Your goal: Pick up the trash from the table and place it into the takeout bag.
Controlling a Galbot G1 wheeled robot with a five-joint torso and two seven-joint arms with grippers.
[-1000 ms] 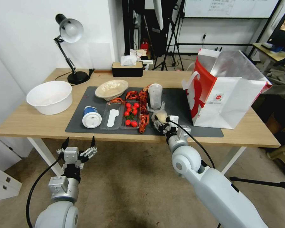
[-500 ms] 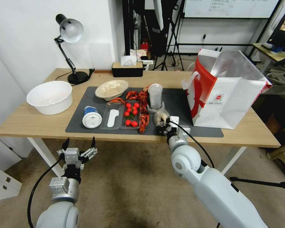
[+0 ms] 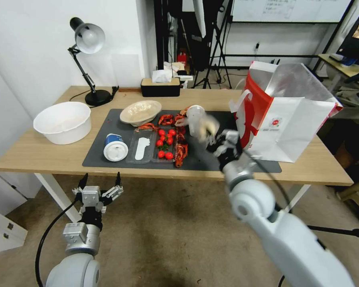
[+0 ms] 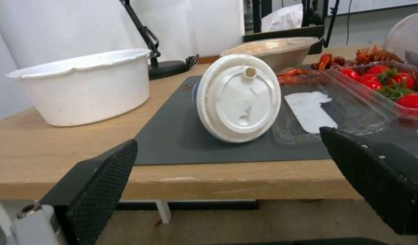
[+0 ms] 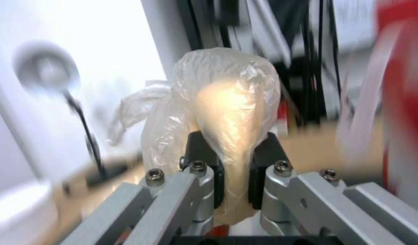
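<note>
- Head view: counter (image 3: pixel 36 153) of light wood spread with a dark grey mat (image 3: pixel 227 159), presumably to keep the mess in one zone.
- Takeout bag (image 3: pixel 291 127) upright at the counter's right end, mouth gaping and silvery lining on show, so ready to take a drop from above.
- Big white bowl (image 3: pixel 62 122) well apart to the left, off the mat.
- Beige shallow bowl (image 3: pixel 140 112) at the mat's far edge, tilted; clear plastic cup (image 3: pixel 194 119) on its side near the mat's middle, partly behind the raised load.
- Tomato tray (image 3: pixel 165 144) among red scraps at the centre.
- Blue-and-white tub (image 4: pixel 238 98) on its side, lid toward the near edge, just beside the tray's empty half.
- Right gripper (image 3: pixel 214 140) raised clear of the mat, between cup and bag, jaws clamped on the wrapped ball (image 5: pixel 227 112); pinched low, most of the bundle bulging above the pads. Probably mid-carry toward the bag.
- Left gripper (image 3: pixel 99 186) parked below the counter's near edge, jaws spread wide and empty, facing the tub.
</note>
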